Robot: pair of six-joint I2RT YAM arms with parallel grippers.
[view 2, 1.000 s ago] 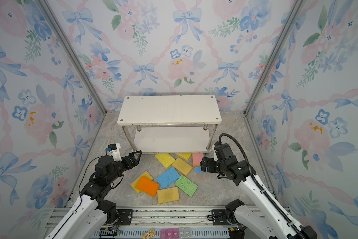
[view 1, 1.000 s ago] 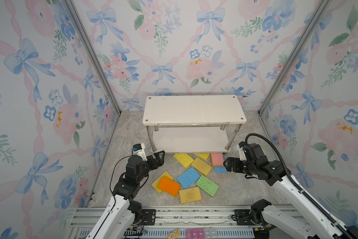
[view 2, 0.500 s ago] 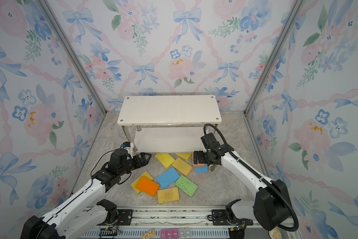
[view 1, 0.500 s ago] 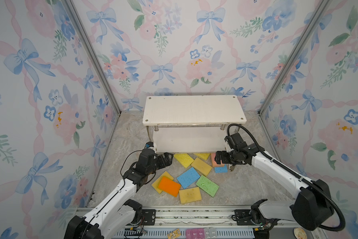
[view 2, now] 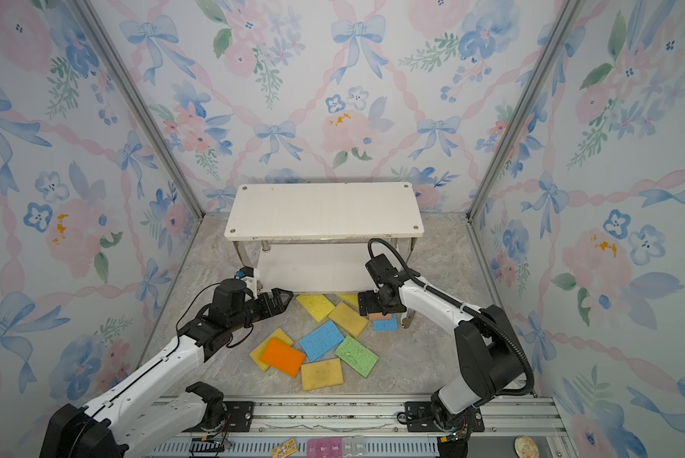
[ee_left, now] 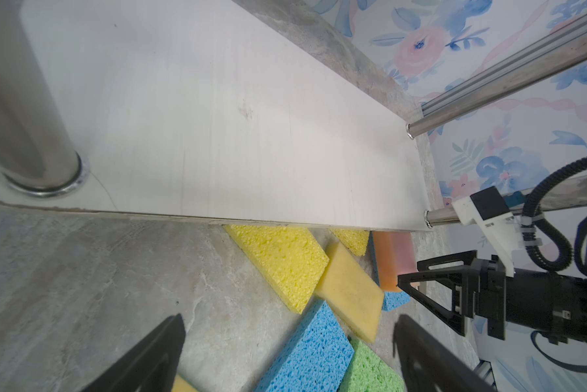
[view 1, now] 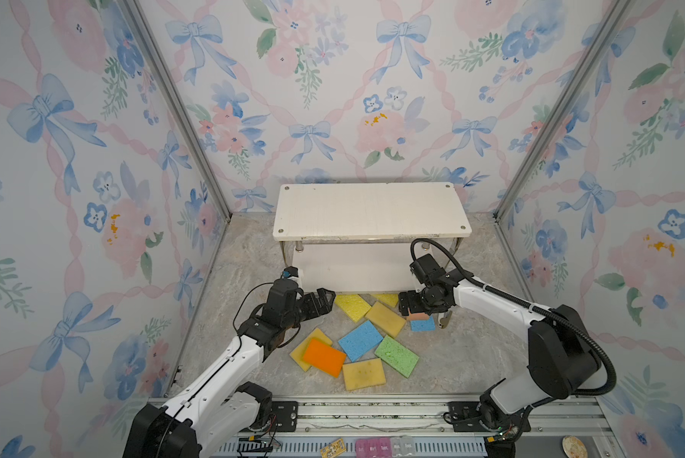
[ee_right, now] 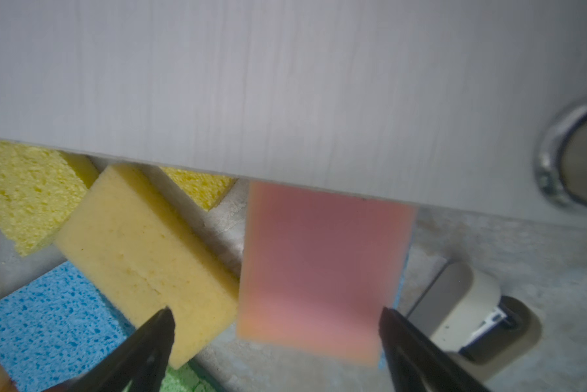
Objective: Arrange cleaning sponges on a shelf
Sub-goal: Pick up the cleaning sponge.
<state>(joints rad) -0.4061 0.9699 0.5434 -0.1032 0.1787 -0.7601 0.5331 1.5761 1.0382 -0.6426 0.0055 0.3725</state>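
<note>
Left arm point(view 1: 230, 365): white shell links with black joint housings, lower left of the frame.
Right arm point(view 1: 503, 307): matching white links, with bulky black elbow and base blocks at lower right.
Hose point(ee_left: 532, 200): thick, black and ribbed, strapped on with white ties.
Left wrist mount point(view 1: 291, 273): small white bracket with a blue tip.
Left gripper point(ee_left: 290, 319): black fingers tapering to points.
Right gripper point(ee_right: 277, 312): black triangular open-frame fingers, with a white camera bracket point(ee_left: 482, 213) above.

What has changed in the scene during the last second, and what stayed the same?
Both arms lowered and moved their grippers inward toward each other. The left gripper advanced up to the bright yellow sponge; the right gripper moved over the pink sponge, jaws open. Nothing was grasped or released. The sponges lie where they were; the shelf stays bare.
</note>
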